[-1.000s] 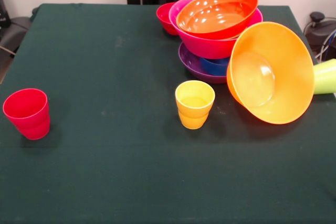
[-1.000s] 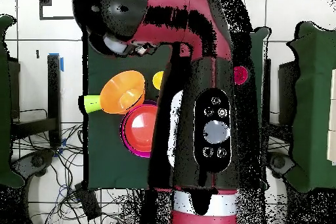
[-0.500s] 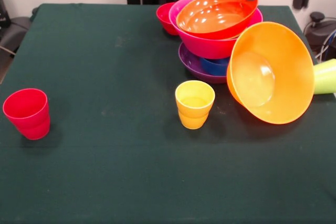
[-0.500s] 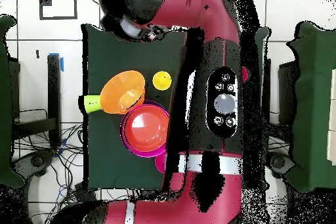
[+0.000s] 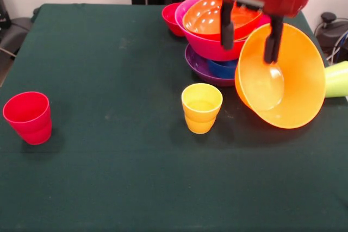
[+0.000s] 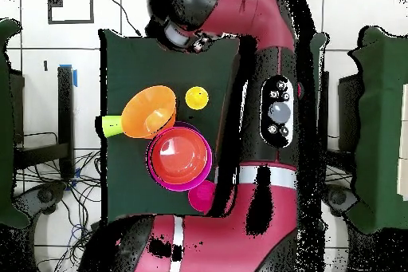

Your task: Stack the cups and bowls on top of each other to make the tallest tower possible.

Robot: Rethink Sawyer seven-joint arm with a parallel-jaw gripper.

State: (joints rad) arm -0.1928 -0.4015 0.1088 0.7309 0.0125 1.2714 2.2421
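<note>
My gripper [image 5: 247, 52] hangs open and holds nothing. One finger shows in front of the stacked bowls, the other in front of the light orange bowl [image 5: 288, 85]. That bowl is tipped on its side, its mouth facing the camera, and leans beside the tower. In the tower, the red-orange bowl [image 5: 209, 17] sits in the pink bowl [image 5: 209, 47], above a blue bowl [image 5: 220, 69] in the purple bowl [image 5: 197, 64]. A small red bowl [image 5: 171, 17] sits behind. The yellow cup [image 5: 202, 107] stands upright mid-table, and the red cup [image 5: 28, 117] at the left. A lime green cup [image 5: 337, 79] lies at the right edge.
A dark green cloth [image 5: 109, 177] covers the table. From overhead, the arm [image 6: 263, 125] spans the table beside the yellow cup [image 6: 197, 97], the light orange bowl [image 6: 147, 112] and the red-orange bowl [image 6: 179, 157]. Cables and dark equipment [image 5: 331, 31] lie off the table's right side.
The gripper has dropped from the top edge into full view over the stacked bowls and the tipped orange bowl. The arm has shifted a little in the overhead view. No cup or bowl has moved.
</note>
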